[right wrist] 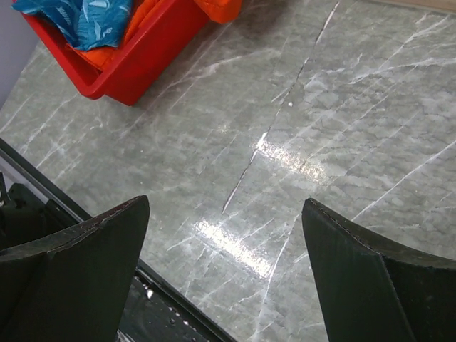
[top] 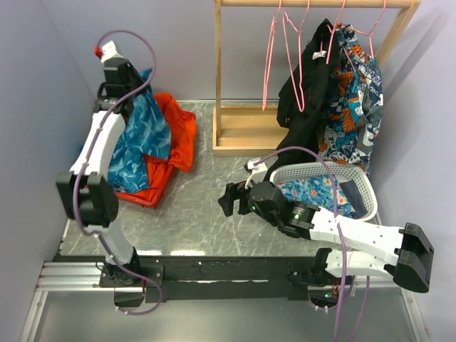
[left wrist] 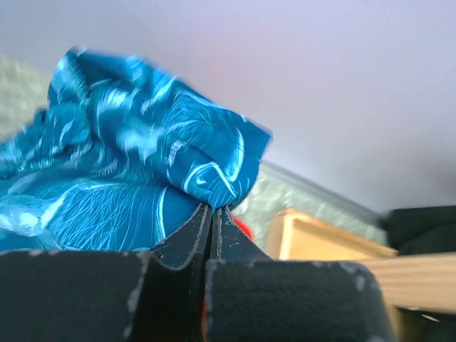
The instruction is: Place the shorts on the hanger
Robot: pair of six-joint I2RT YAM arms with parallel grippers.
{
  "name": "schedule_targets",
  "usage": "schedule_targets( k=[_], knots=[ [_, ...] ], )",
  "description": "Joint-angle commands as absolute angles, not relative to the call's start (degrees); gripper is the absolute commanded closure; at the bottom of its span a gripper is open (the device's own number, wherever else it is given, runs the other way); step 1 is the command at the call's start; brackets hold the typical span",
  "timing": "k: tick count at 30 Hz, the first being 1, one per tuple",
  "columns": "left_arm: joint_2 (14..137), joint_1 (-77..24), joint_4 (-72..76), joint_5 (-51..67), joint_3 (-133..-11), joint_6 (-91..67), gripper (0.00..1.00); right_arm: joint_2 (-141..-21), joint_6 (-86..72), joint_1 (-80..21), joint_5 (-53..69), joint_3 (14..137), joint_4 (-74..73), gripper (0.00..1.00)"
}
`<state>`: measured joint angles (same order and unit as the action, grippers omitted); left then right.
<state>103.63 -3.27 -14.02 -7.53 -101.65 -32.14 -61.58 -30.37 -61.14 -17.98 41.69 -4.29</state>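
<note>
The teal-blue leafy-print shorts (top: 142, 139) hang in a bunch from my left gripper (top: 130, 91), raised at the back left above the red bin (top: 146, 198). In the left wrist view the jaws of my left gripper (left wrist: 212, 208) are pressed together on a fold of the shorts (left wrist: 128, 178). Their lower end (right wrist: 85, 18) still rests in the bin. An empty pink hanger (top: 269, 64) hangs from the wooden rack (top: 242, 132). My right gripper (top: 228, 199) hovers low over the table's middle, and in its wrist view it (right wrist: 225, 201) is open with nothing between its fingers.
A plain orange garment (top: 182, 132) spills out of the red bin (right wrist: 135, 64). A black garment (top: 306, 100) and a navy-and-orange floral one (top: 353, 100) hang on the rack. A white basket (top: 363, 192) with patterned clothes stands at the right.
</note>
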Motion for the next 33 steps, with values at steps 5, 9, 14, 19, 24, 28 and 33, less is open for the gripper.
schedule_targets(
  k=[5,9,14,19,24,28,33],
  knots=[
    [92.2,-3.2,-14.2,-4.5,-105.4,-28.3,0.99,-63.0,-29.6,-61.0,-19.6,44.8,-4.4,0.05],
    [86.2,-3.5,-17.6,0.3,-106.6,-27.8,0.99,-63.5,-29.4,-61.1,-19.7,45.6,-4.1,0.05],
    [79.1,-5.7,-21.2,10.9,-105.1,-26.2,0.99,-62.1,-29.4,-61.0,-21.4,46.8,-5.5,0.05],
    [71.0,-19.5,-27.1,8.3,-99.9,-23.0,0.99,-57.3,-30.8,-61.0,-24.4,48.1,-10.6,0.05],
    [58.7,-28.8,-21.3,9.5,-77.9,-28.3,0.99,-50.2,-34.1,-61.1,-27.7,47.2,-17.6,0.05],
    [53.0,-33.0,-17.0,13.5,-60.4,-33.0,0.99,-44.2,-36.8,-61.0,-29.0,43.8,-20.3,0.05],
    [56.6,-43.0,-14.5,13.9,-45.9,-38.0,0.98,-42.6,-37.8,-61.0,-28.2,40.8,-18.6,0.02]
  ],
)
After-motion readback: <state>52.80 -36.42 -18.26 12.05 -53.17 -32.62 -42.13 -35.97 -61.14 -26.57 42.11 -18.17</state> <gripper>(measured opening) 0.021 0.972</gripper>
